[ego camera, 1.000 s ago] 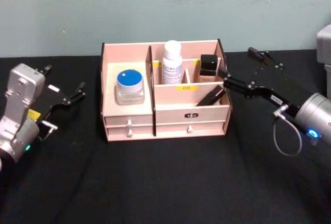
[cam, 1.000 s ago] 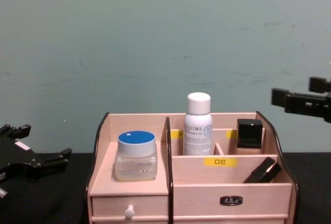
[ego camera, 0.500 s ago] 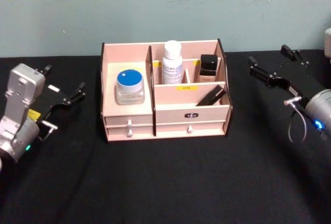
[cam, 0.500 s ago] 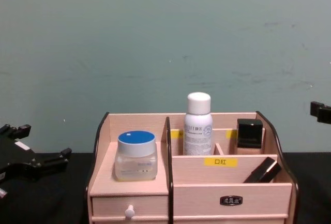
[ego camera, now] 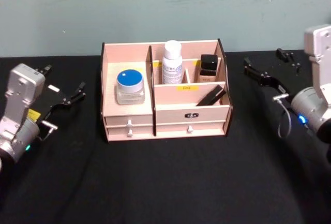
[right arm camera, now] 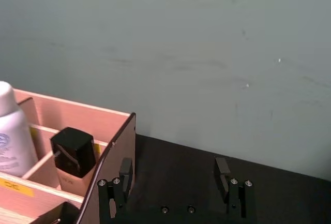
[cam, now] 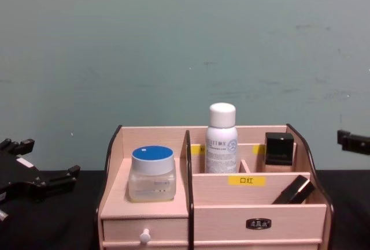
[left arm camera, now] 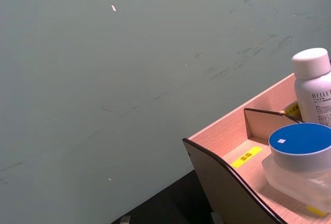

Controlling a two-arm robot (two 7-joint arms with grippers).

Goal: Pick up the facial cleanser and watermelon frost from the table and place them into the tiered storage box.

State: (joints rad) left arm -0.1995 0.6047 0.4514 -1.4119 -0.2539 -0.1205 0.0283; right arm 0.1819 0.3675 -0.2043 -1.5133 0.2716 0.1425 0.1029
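Tiered storage box at table centre, holding white bottle and blue-lidded jar. Right gripper beside it, fingers apart, empty; left gripper parked, fingers apart. Risk: clipping the box's side wall.

The storage box, pale wood with dark-edged curved sides, yellow labels and small white-knobbed drawers along its front, stands upright on the black table against the wall. A white bottle with a white cap stands upright in a rear compartment near the middle. A slim black stick lies tilted in the front right compartment, its upper end leaning toward the right side wall.
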